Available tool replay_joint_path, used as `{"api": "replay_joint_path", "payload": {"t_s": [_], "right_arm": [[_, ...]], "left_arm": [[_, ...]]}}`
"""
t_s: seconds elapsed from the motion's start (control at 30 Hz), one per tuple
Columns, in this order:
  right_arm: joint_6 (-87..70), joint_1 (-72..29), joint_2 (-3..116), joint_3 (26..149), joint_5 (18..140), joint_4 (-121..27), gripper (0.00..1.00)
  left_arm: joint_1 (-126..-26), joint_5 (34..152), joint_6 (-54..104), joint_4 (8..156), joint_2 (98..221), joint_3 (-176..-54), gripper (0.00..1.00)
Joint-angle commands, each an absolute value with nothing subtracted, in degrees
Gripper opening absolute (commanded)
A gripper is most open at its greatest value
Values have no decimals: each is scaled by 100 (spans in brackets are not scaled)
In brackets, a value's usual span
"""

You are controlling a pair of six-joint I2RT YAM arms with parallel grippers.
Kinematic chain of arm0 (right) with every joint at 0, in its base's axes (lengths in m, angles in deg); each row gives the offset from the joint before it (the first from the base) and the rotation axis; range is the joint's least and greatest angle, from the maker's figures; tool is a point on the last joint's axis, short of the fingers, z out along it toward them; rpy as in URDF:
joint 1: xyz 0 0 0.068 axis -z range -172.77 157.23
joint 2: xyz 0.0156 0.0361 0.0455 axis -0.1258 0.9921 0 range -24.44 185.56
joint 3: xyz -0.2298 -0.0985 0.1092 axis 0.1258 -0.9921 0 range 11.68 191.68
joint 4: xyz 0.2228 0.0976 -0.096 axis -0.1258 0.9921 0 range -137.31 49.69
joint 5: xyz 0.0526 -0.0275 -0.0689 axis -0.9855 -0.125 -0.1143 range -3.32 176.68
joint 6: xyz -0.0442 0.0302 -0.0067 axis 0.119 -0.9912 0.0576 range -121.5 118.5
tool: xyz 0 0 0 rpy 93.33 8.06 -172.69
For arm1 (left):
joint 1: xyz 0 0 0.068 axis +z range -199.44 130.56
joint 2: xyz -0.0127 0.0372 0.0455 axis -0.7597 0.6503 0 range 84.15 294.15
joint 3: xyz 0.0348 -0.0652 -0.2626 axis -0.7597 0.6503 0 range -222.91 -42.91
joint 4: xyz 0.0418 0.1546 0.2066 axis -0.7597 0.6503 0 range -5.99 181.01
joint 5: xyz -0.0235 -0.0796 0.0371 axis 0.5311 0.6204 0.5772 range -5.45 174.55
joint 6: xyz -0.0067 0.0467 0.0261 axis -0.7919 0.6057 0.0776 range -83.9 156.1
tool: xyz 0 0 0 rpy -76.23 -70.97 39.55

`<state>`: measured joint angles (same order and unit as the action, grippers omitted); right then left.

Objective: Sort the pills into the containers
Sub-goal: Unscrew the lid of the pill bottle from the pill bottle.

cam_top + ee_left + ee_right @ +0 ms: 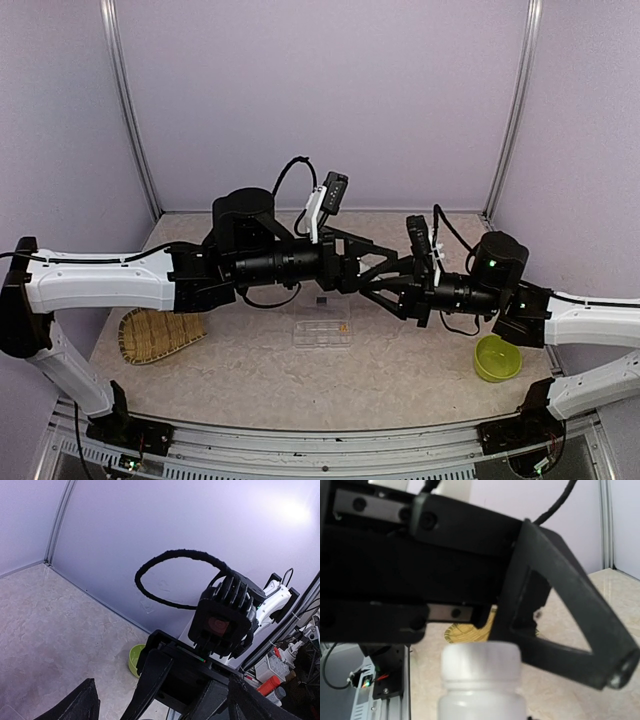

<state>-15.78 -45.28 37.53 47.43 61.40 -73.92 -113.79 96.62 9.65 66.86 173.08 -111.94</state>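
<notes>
The clear compartment box [322, 333] lies flat on the table in front of both arms. An orange speck shows at its right end, and a small dark speck [321, 299] lies just behind it. Other pills are too small to see. My two grippers meet in mid-air above the box. My right gripper [402, 292] holds a white capped bottle [481, 680]; its own fingers are hidden in the right wrist view. My left gripper [385, 268] is open wide, and its black fingers [570, 615] straddle the space just beyond the bottle's cap without touching it.
A lime-green bowl [497, 358] stands on the table at the right and also shows in the left wrist view [132, 659]. A woven bamboo tray [155, 333] lies at the left. Walls close the back and both sides.
</notes>
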Motion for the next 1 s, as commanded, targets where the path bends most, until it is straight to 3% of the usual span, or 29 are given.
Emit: {"api": "replay_joint_path", "payload": {"t_s": [0.0, 0.5, 0.97], "right_arm": [[-1669, -4584, 3787, 4885, 6194, -7614, 10], [-1703, -4490, 3557, 4783, 7672, -7106, 10], [-1411, -4365, 3058, 4747, 8153, -6709, 11]], "left_arm": [[-11426, 9826, 1093, 6475, 17346, -11140, 84], [-11463, 9879, 1131, 6437, 17199, -11018, 78], [-11465, 9820, 1106, 6489, 16929, -10919, 77]]}}
